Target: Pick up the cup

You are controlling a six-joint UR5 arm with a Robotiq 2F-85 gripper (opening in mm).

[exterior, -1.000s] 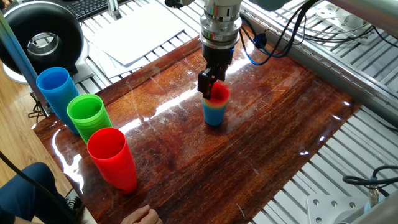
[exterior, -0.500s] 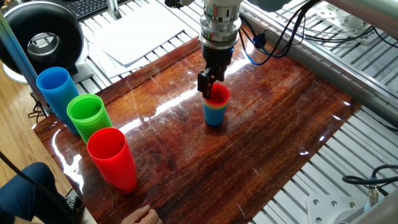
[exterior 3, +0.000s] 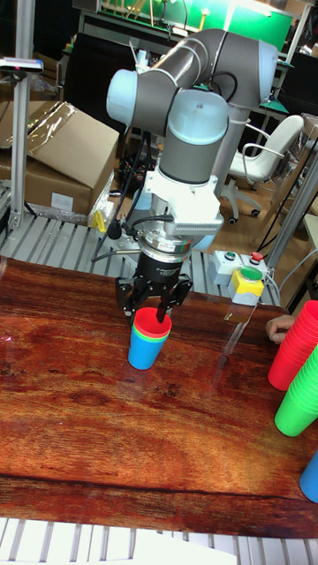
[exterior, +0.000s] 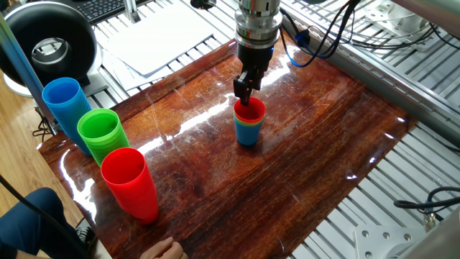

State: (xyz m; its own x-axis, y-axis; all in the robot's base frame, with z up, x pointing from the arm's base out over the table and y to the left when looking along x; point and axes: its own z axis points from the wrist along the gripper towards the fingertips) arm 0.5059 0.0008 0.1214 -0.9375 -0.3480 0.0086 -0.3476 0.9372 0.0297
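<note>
The small red cup sits nested on top of a green and a blue cup in a short stack near the middle of the wooden table; in the tall fixed view the red cup shows as a red rim over the blue one. My gripper hangs just above the stack's far rim, pointing down. In the tall fixed view the gripper has its fingers spread about as wide as the cup and looks open. It holds nothing.
At the table's left edge stand a tall blue cup stack, a green stack and a larger red stack. A person's hand rests at the front edge. Cables hang behind the arm.
</note>
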